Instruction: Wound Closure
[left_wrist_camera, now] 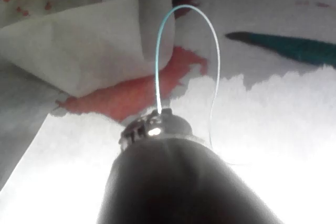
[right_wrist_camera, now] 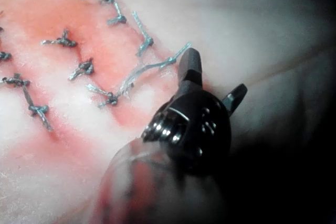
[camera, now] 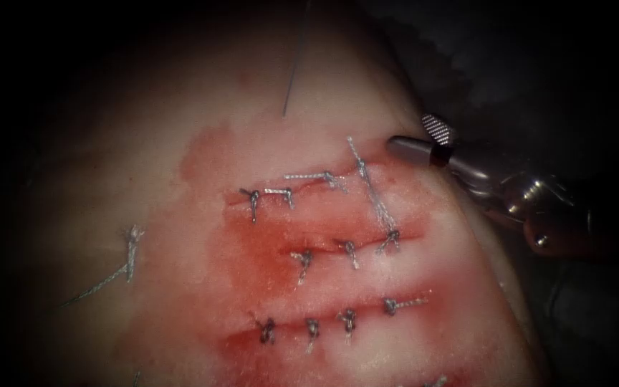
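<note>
The right tool (camera: pixel 424 143) is sitting at the right edge of the tissue (camera: pixel 180 287), its jaws spread apart and holding nothing, beside the right end of the uppermost cut (camera: pixel 309 188). Three cuts are lying closed under knotted stitches (camera: pixel 309 330), with red fluid (camera: pixel 252 258) staining the surface around them. The left tool (left_wrist_camera: pixel 157 125) is pinching the thread (left_wrist_camera: pixel 184 19), which is arching up from its tip in a loop. I cannot tell where the needle is.
</note>
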### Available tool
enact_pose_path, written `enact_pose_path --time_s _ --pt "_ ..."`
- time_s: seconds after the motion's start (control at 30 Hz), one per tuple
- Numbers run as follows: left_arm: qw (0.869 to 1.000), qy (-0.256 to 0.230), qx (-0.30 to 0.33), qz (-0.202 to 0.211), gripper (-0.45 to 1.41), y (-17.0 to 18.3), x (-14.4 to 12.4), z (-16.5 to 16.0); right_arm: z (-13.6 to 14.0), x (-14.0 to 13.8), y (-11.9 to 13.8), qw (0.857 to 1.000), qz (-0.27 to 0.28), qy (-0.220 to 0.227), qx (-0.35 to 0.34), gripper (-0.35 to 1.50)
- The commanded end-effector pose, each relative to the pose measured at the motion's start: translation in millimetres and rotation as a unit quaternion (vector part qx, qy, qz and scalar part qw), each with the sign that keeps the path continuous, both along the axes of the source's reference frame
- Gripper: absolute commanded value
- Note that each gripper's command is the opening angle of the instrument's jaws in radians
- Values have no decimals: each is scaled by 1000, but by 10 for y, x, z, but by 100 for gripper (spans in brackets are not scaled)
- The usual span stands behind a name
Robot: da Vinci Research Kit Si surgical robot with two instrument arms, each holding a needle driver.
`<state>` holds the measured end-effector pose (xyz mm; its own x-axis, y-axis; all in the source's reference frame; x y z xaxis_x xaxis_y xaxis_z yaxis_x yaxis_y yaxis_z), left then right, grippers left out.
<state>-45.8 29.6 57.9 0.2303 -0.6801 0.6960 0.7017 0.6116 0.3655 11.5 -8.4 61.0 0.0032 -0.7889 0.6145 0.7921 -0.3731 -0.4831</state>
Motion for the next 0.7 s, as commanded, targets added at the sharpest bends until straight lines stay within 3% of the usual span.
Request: enact_pose_path --time_s 0.03,0.13,0.2,0.23,0.3,0.33,0.4,0.53,0.7 --pt "1000 17 9 13 -45 4 6 2 -1 4 0 1000 8 6 -4 135" --pt "994 67 52 63 -45 -18 35 8 -3 1 0 999 30 13 -12 131" --pt "986 111 85 91 -45 -24 51 8 -3 2 1 999 41 15 -15 130" --pt "979 141 110 102 -37 -24 55 8 -3 3 2 999 43 16 -17 130" --pt "966 172 161 106 59 -21 56 9 -3 4 2 998 48 22 -20 130" --pt "958 174 191 123 78 -20 57 9 -3 4 1 998 50 23 -18 130" --pt "949 168 220 151 91 -26 60 7 -3 4 1 998 51 25 -20 131" --pt "946 164 190 204 115 -40 67 5 -4 4 -1 998 55 28 -17 133" --pt "938 154 167 261 121 -57 78 2 -3 6 -4 998 58 32 -14 133"
